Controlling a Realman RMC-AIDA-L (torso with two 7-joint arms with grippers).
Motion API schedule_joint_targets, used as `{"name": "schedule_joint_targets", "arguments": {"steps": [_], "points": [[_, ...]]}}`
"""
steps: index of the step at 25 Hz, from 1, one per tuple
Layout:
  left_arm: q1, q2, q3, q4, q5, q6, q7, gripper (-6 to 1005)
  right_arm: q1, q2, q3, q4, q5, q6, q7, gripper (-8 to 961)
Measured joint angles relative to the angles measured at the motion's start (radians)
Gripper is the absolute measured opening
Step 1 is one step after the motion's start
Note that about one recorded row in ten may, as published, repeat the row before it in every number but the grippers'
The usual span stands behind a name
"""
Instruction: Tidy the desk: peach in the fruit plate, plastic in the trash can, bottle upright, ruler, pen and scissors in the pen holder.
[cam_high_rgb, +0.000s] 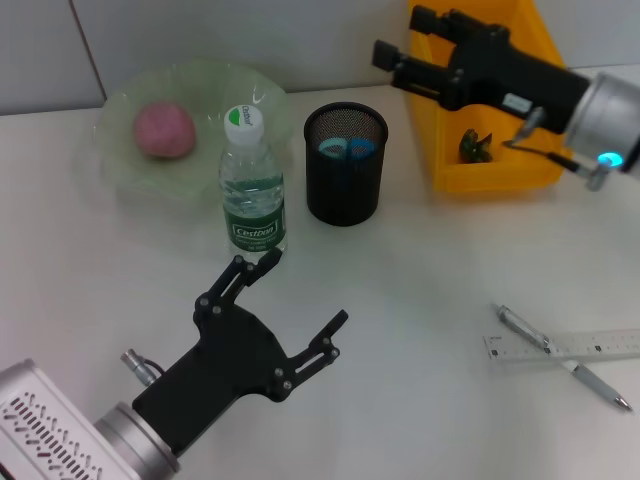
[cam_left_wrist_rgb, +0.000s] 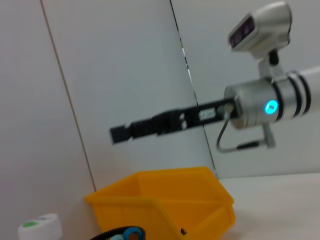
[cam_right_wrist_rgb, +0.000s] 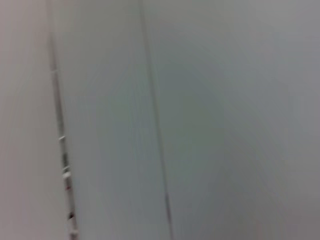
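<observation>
Left hand (cam_high_rgb: 300, 290): well above the surface (cam_high_rgb: 420, 300), fingers spread wide, just in front of the bottle, holding nothing
Right hand (cam_high_rgb: 400, 50): raised over the yellow bin (cam_high_rgb: 500, 170), fingers slightly parted, holding nothing
Bottle (cam_high_rgb: 252, 190): upright, between plate and holder
Peach (cam_high_rgb: 165, 130): in the green plate (cam_high_rgb: 130, 170), far left
Pen holder (cam_high_rgb: 345, 165): black mesh, blue-handled item inside
Pen (cam_high_rgb: 560, 355): lies across the ruler (cam_high_rgb: 565, 346), near right
Bin: small dark green scrap (cam_high_rgb: 474, 147) inside
</observation>
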Motion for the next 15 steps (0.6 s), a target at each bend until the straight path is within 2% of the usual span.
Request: {"name": "schedule_joint_targets", "arguments": {"steps": [3, 5, 9, 15], "points": [[0.003, 0.0, 0.0, -0.001, 0.0, -0.002, 0.0, 856, -0.082, -0.007, -0.052, -0.218, -0.085, -0.039, 0.18, 719], [0.01, 0.0, -0.001, -0.005, 0.0, -0.005, 0.001, 856, -0.102, -0.015, -0.047, -0.339, -0.206, -0.087, 0.315, 768], [0.031, -0.004, 0.014, -0.019, 0.007, -0.043, 0.001, 856, -0.091, -0.037, -0.012, -0.475, -0.417, -0.194, 0.483, 805], [0.047, -0.008, 0.036, -0.033, 0.009, -0.076, 0.001, 856, -0.033, -0.074, 0.044, -0.601, -0.7, -0.366, 0.516, 837]]}}
